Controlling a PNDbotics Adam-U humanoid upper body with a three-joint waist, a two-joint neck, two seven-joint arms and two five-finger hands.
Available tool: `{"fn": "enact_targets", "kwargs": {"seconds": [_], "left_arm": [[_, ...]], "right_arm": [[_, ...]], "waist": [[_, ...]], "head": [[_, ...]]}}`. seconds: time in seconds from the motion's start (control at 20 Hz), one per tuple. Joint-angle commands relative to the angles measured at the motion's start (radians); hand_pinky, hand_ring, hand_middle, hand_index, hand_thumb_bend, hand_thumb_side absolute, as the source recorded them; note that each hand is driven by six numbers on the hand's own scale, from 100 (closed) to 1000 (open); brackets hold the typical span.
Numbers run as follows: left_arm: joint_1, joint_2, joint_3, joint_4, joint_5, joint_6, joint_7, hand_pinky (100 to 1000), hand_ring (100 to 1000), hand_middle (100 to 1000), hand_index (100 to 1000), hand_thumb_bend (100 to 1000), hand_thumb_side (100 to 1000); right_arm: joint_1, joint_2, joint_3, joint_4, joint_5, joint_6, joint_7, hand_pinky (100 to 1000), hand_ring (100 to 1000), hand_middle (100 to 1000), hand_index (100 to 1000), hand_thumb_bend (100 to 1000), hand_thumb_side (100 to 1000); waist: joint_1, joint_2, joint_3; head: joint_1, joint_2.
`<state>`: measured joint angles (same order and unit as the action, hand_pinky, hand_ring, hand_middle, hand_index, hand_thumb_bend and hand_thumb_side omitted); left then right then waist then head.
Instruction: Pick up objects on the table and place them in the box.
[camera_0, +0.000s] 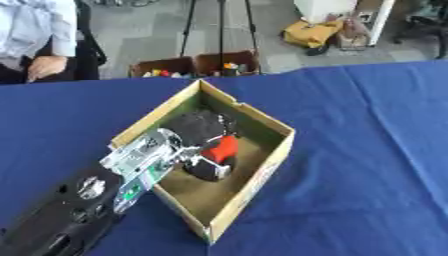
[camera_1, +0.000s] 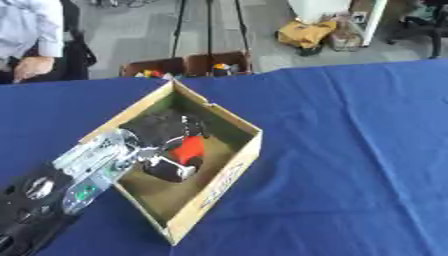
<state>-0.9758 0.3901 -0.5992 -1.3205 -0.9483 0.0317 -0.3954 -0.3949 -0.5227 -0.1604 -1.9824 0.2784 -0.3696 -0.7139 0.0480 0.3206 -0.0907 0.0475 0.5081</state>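
We found our left hand (camera_0: 199, 131) reaching over the near-left wall of the cardboard box (camera_0: 271, 165), its dark fingers curled round a small red object (camera_0: 220, 148) inside the box, just above the floor of it. The right hand showed in neither view. The red object was a short, rounded, smooth-looking piece; we could not make out what it was, but we judged it light and stiff, probably plastic, and somewhat slippery, so a hold across its narrow middle seemed the sensible place. Just below it sat a darker lump (camera_1: 171, 170) with a pale edge, touching the red piece or very near it; we could not tell whether it was a second item or part of the hand. The box was printed brown corrugated board, open-topped, with thin walls that we expected to flex if the wrist leaned on them. It stood askew on a blue tablecloth (camera_0: 367, 150), soft and matte, lying in shallow wrinkles.
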Motion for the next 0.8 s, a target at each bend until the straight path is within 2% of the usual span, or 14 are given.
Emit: {"fn": "enact_targets", "kwargs": {"seconds": [0.05,0.3,0.6,0.75,0.8], "left_arm": [[-0.017,0.007,0.013,-0.005,-0.023,-0.024,0.002,349,615,874,898,168,445],[-0.016,0.006,0.012,-0.002,-0.038,-0.075,-0.068,487,761,944,947,244,509],[-0.018,0.008,0.023,-0.037,-0.033,-0.094,-0.145,632,856,986,966,284,584],[-0.022,0.014,0.042,-0.095,-0.031,-0.089,-0.151,682,889,995,971,280,663],[-0.023,0.017,0.053,-0.121,-0.027,-0.087,-0.148,698,899,999,975,274,737]], "right_arm": [[-0.006,-0.016,-0.012,-0.018,-0.006,-0.001,-0.004,791,731,702,788,100,690],[-0.004,-0.014,-0.012,-0.018,-0.007,-0.001,-0.005,790,731,702,788,100,688],[-0.006,-0.015,-0.011,-0.018,-0.009,-0.001,-0.003,790,731,702,789,100,688],[-0.007,-0.016,-0.011,-0.018,-0.009,0.000,-0.002,790,731,702,788,100,688],[-0.007,-0.016,-0.011,-0.018,-0.009,0.000,-0.001,790,731,702,788,100,688]], "waist": [[0.014,-0.002,-0.002],[0.015,-0.003,-0.002],[0.015,-0.006,-0.002],[0.015,-0.008,0.002],[0.015,-0.009,0.003]], "head": [[0.002,-0.007],[0.005,-0.008],[0.006,-0.010],[0.003,-0.009],[0.002,-0.008]]}}
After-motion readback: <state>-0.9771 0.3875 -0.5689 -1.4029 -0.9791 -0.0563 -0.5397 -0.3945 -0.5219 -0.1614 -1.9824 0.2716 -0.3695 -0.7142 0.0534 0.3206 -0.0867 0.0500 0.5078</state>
